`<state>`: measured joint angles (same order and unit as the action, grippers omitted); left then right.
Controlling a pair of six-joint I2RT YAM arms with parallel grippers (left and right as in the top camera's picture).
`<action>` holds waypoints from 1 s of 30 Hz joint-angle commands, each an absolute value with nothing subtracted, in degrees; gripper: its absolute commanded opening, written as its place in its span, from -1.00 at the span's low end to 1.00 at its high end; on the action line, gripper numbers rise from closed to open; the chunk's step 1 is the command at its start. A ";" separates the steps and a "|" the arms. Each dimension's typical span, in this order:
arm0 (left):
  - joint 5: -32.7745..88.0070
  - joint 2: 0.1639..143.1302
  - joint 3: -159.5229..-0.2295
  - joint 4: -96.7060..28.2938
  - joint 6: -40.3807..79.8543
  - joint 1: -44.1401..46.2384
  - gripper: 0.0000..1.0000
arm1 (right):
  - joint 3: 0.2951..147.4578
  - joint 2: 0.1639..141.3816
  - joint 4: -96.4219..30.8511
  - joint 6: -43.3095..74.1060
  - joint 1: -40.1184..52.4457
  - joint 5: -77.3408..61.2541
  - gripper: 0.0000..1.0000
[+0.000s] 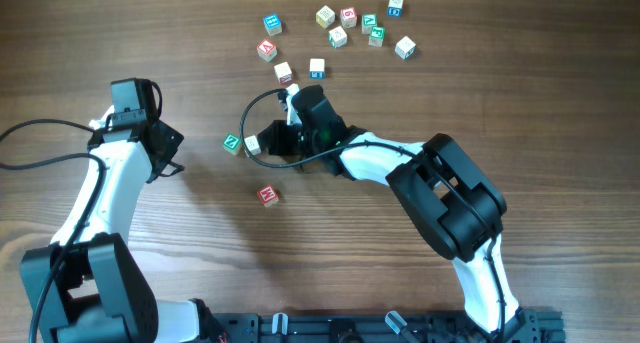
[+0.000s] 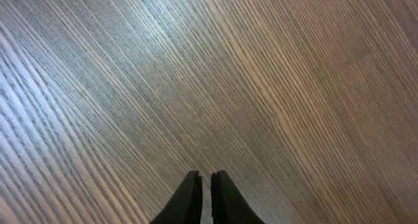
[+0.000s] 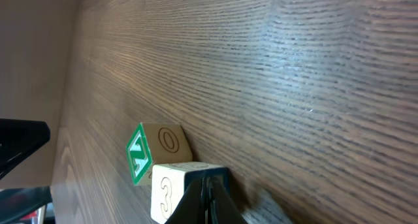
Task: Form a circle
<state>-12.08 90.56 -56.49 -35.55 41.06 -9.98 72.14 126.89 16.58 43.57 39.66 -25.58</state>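
Pressing my closed, empty right gripper [image 3: 209, 199] against the numbered block [image 3: 170, 192] beside the green block [image 3: 140, 155], my left gripper [image 2: 204, 188] hangs almost closed, empty, over the surface [image 2: 261, 87].

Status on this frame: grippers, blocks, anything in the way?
Left gripper shut, over bare table. Right gripper shut, tips at the 3 block, beside green block. Circle not formed; other blocks scattered. Nothing obstructing.

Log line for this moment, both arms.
right gripper: shut, tips at 3 block | 3 block: beside green block | left gripper: shut, empty, over bare table | circle: not formed
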 commanded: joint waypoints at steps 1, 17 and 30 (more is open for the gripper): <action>-11.55 90.94 -56.23 -35.33 41.67 -10.17 -0.80 | 71.72 128.40 16.91 44.10 39.75 -23.62 -0.91; -11.35 90.94 -56.25 -35.62 41.65 -10.17 -0.92 | 71.72 128.25 16.19 43.46 35.35 -23.81 -0.91; 11.57 90.87 -56.25 -44.84 32.32 -8.82 0.67 | 71.72 128.03 -3.77 38.57 17.04 -43.48 -0.37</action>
<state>-0.71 90.56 -56.49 -41.17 36.47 -10.02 72.47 126.69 -1.37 41.08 18.35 -45.28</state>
